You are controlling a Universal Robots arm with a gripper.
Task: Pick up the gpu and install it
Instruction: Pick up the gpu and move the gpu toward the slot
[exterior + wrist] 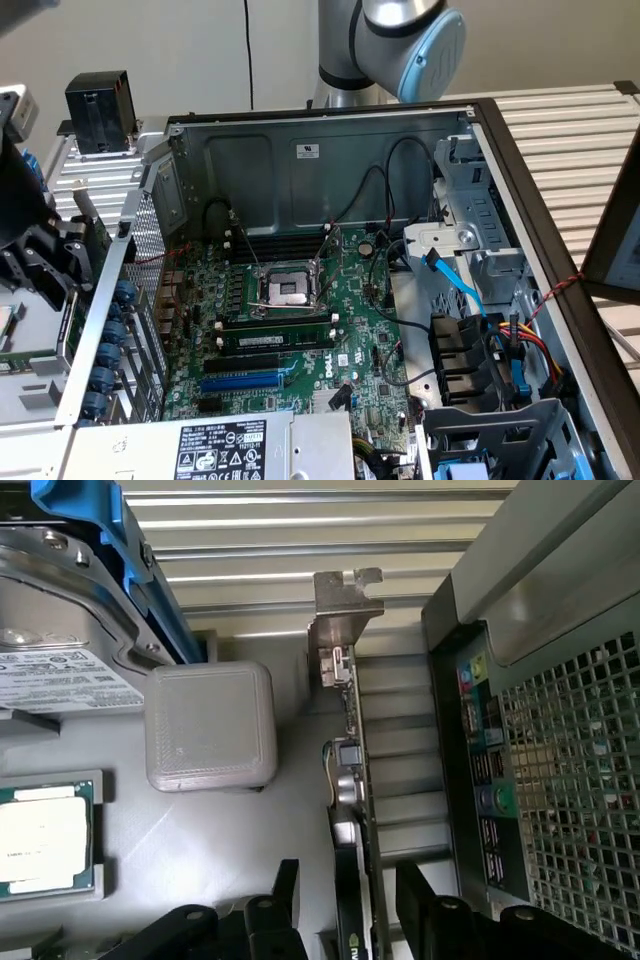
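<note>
Arm (400, 40) reaches down just outside the PC case (330, 150), gripper (348, 880) spread wide straddling the gpu (347, 780), grey block (210, 725) one side, rear I/O panel (480, 770) the other.

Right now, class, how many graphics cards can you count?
1: the gpu stands on edge outside the computer case, beside its rear ports, in line with the open gripper. Others may be hidden.

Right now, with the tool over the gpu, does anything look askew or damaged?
Nothing stands out. The gpu stands on edge and straight, centred between the fingers of the open tool, with a gap to the case's rear panel.
</note>
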